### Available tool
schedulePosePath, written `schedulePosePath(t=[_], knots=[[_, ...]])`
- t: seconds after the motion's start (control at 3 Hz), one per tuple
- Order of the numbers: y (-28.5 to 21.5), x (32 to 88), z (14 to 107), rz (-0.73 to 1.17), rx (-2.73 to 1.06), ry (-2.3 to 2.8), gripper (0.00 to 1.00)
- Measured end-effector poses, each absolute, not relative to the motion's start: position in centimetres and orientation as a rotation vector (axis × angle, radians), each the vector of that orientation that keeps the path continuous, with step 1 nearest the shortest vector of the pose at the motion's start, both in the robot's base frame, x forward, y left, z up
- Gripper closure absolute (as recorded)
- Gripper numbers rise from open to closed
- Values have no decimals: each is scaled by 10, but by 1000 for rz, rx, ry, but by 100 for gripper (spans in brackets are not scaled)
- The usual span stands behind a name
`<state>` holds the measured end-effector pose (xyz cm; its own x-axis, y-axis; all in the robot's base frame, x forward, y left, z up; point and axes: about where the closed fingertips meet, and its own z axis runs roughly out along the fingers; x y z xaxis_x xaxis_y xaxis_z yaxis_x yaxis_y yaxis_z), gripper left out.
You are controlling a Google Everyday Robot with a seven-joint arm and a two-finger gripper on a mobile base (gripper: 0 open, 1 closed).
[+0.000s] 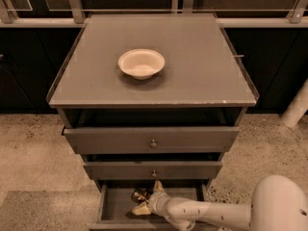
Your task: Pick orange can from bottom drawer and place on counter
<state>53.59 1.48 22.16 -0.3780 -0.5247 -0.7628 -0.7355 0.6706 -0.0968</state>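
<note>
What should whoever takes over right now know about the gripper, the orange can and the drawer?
Gripper: reached down into the open bottom drawer, fingers spread apart on either side of the orange can; contact cannot be confirmed.
Orange can: on the drawer floor near the back, not lifted.
Counter: holds a white bowl left of centre; bare surface shows to its right and in front of it.
Done: drawer open, gripper at the can.
Left: close on the can, lift it out past the two upper drawers, set it on the counter away from the bowl.
</note>
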Motion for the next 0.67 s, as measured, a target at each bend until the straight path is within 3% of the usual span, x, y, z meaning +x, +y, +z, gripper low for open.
schedulePosePath(t=[0.67], knots=[[18, 544, 211, 353, -963, 2068, 0]])
